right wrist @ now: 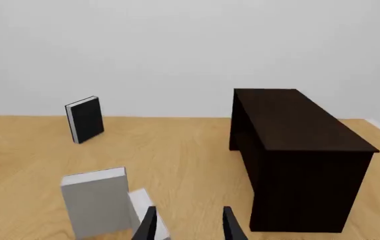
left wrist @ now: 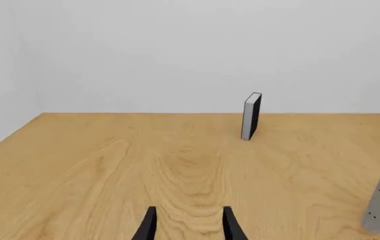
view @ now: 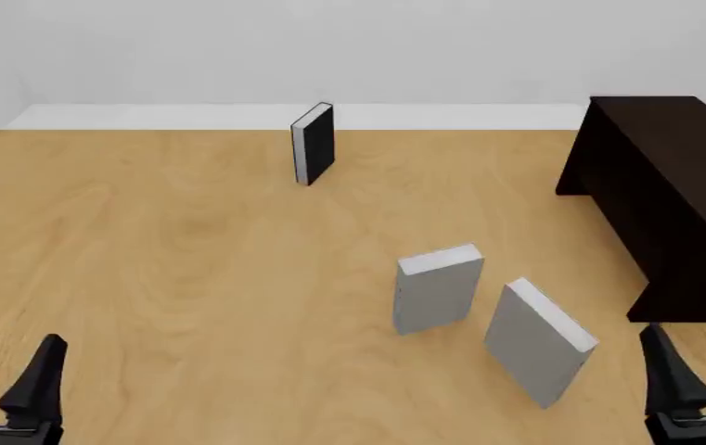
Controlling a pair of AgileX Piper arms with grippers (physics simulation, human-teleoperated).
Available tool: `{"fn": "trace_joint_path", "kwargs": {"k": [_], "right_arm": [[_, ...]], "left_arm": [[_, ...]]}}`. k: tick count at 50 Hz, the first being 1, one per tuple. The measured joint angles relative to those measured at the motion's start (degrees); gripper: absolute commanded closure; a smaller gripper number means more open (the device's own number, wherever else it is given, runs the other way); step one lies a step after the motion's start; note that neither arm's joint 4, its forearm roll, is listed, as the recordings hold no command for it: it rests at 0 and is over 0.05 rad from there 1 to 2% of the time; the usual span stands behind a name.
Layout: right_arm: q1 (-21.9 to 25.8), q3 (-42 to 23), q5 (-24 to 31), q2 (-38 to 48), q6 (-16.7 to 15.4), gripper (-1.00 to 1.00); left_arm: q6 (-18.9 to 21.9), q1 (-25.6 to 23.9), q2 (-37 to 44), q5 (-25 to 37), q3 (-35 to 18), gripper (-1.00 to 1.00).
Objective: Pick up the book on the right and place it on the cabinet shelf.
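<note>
Left tool (view: 6,371): parked low at the near left corner of the desk (view: 179,269), jaws apart, nothing between them. It is well away from every book.

Black book (view: 313,144): upright at the far middle of the desk, on its own, not part of the job.

Chunkier grey book (view: 438,288): standing upright in the near middle, just left of the one wanted.

The book (view: 538,341): the thinner grey slab, rightmost of the three, tilted on the desk just beside the chunkier one; I cannot tell whether the two touch. No tool is on it.

Cabinet (view: 674,195): big dark box at the right edge, near the book but apart from it. Its shelf does not show from any of the three angles, only the top and closed-looking sides.

Right tool (view: 696,371): low at the near right corner, jaws spread, empty, to the right of the book and in front of the cabinet.

Progress: as I read it, nothing is done yet. The reach, the grasp, the lift and the placing on the shelf are all left.

Left wrist view adds: a level look at the black book (left wrist: 251,116) and only a corner of a grey book at the edge; no cabinet.

Right wrist view adds: the cabinet (right wrist: 296,150) in full side-on, with the book (right wrist: 148,212) just past the fingertips (right wrist: 148,225).
</note>
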Motion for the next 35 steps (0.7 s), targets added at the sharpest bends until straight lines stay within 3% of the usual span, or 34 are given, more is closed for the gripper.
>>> {"fn": "trace_joint_path", "kwargs": {"k": [17, 35], "right_arm": [[2.26, -4.64, 3.71, 3.64, -4.12, -1.0], [6.1, -20.89, 12.6, 16.47, -7.94, -1.0]], "left_arm": [[0.76, 0.24, 1.35, -0.71, 0.29, -1.0], [0.94, -0.22, 2.19, -0.69, 0.32, -1.0]]}}
